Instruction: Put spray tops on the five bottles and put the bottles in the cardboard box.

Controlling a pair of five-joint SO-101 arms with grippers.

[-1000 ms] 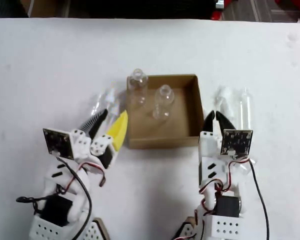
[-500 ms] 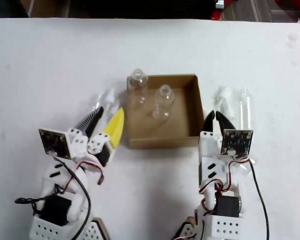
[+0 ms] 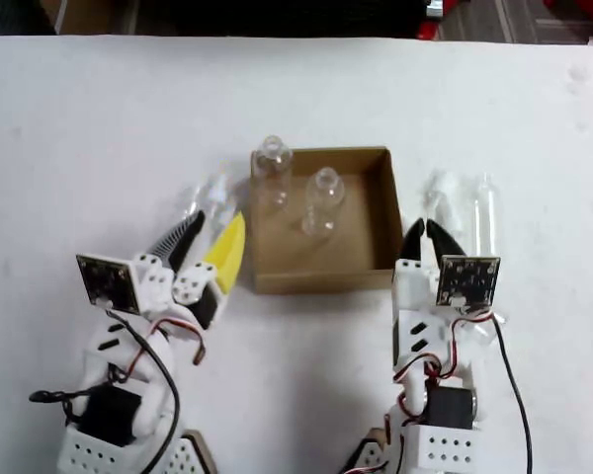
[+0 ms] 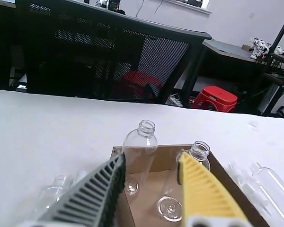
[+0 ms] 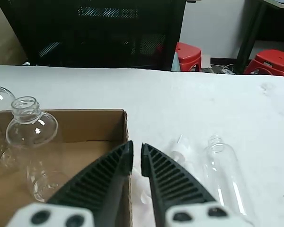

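White table [image 3: 99, 109]: cardboard box [image 3: 316, 281] in the middle, two uncapped bottles [image 3: 322, 197] standing inside. Left gripper [image 3: 220, 218] fingers apart beside box. Right gripper [image 3: 424, 226] nearly closed, empty, by lying bottles [image 3: 486, 222]

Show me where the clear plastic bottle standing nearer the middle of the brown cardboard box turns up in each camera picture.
High view: the clear plastic bottle stands upright inside the brown cardboard box, near its middle.
Left wrist view: its open neck rises just behind the yellow finger.
Right wrist view: it stands in the box, past the black fingers.
Shared landmark: the box's walls.
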